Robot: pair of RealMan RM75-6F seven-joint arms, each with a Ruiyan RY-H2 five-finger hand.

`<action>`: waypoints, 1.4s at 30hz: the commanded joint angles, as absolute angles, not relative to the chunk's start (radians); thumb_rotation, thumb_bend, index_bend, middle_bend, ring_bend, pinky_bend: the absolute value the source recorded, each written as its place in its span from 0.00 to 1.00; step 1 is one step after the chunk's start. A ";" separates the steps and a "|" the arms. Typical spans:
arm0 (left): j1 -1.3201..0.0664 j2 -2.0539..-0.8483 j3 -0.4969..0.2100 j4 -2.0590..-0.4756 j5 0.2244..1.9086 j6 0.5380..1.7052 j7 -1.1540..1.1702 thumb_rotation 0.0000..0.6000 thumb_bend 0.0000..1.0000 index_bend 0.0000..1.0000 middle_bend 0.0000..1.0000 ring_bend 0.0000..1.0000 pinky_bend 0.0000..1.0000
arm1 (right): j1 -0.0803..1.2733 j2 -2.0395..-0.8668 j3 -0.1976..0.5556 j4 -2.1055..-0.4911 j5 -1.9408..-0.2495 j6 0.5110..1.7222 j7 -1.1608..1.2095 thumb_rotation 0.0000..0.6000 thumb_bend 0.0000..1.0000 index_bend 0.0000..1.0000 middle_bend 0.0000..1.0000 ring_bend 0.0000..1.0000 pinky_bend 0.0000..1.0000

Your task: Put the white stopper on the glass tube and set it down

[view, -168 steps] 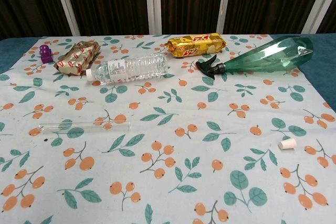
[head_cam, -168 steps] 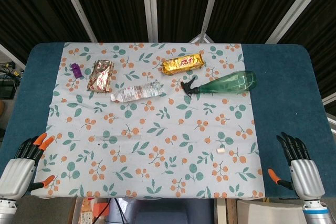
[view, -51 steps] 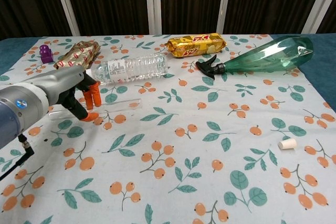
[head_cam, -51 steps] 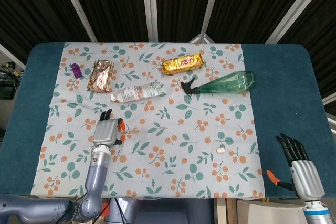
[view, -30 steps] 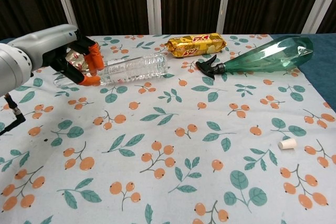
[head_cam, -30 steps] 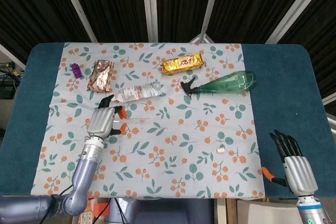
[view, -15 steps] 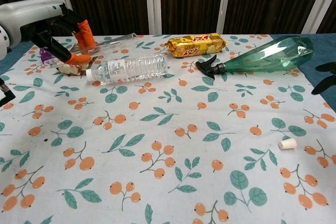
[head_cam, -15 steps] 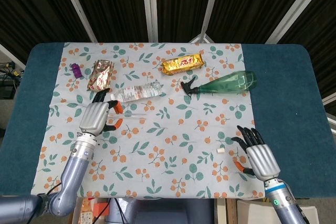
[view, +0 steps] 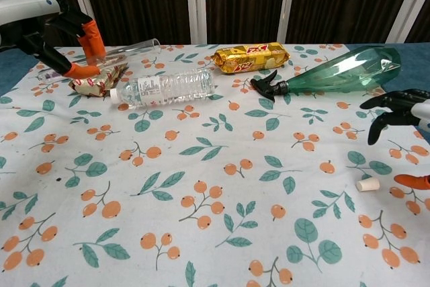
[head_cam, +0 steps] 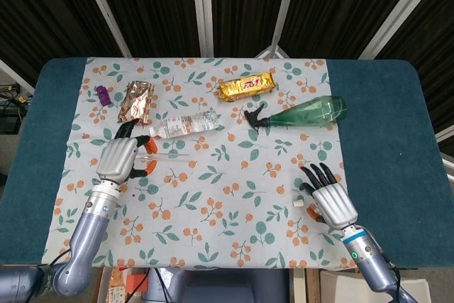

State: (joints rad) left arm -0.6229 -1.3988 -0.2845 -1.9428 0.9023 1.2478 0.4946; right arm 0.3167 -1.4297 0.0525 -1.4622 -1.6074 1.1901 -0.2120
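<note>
My left hand (head_cam: 120, 157) grips the clear glass tube (head_cam: 172, 154) near its middle and holds it lifted above the left side of the floral cloth. In the chest view that left hand (view: 57, 28) is at the top left, and the tube (view: 127, 51) sticks out to the right, roughly level. The small white stopper (head_cam: 299, 204) lies on the cloth at the right front. My right hand (head_cam: 328, 202) hovers just right of it, fingers spread, holding nothing. The chest view shows the stopper (view: 367, 184) below the right hand (view: 401, 108).
A water bottle (head_cam: 186, 124) lies behind the left hand, with a foil packet (head_cam: 136, 99) and a small purple object (head_cam: 103, 94) further back. A gold snack pack (head_cam: 246, 86) and a green spray bottle (head_cam: 305, 113) lie at the back right.
My left hand has raised the tube higher and a little further left. My right hand has come in from the table's right side to just beside the stopper.
</note>
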 commanded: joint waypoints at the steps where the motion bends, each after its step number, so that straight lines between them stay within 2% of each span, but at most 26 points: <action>1: -0.626 -1.397 -0.284 -1.940 0.900 1.247 0.494 1.00 0.61 0.61 0.50 0.04 0.00 | 0.327 -1.461 0.041 -1.424 -1.607 1.180 -0.206 1.00 0.29 0.41 0.13 0.02 0.00; 7: -0.641 -1.401 -0.295 -1.930 0.885 1.252 0.492 1.00 0.61 0.61 0.50 0.04 0.00 | 0.339 -1.536 0.011 -1.321 -1.623 1.172 -0.207 1.00 0.29 0.43 0.14 0.02 0.00; 14: -0.651 -1.401 -0.296 -1.921 0.881 1.256 0.491 1.00 0.61 0.61 0.50 0.04 0.00 | 0.348 -1.572 0.013 -1.276 -1.622 1.187 -0.193 1.00 0.29 0.43 0.14 0.02 0.00; 42: -0.658 -1.402 -0.291 -1.900 0.864 1.274 0.472 1.00 0.61 0.61 0.50 0.04 0.00 | 0.356 -1.607 0.016 -1.219 -1.586 1.214 -0.257 1.00 0.30 0.49 0.16 0.04 0.00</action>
State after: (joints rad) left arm -0.6579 -1.4016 -0.2906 -1.8999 0.8636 1.2735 0.4716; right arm 0.3552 -1.6071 0.0164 -1.2195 -1.5864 1.2141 -0.2548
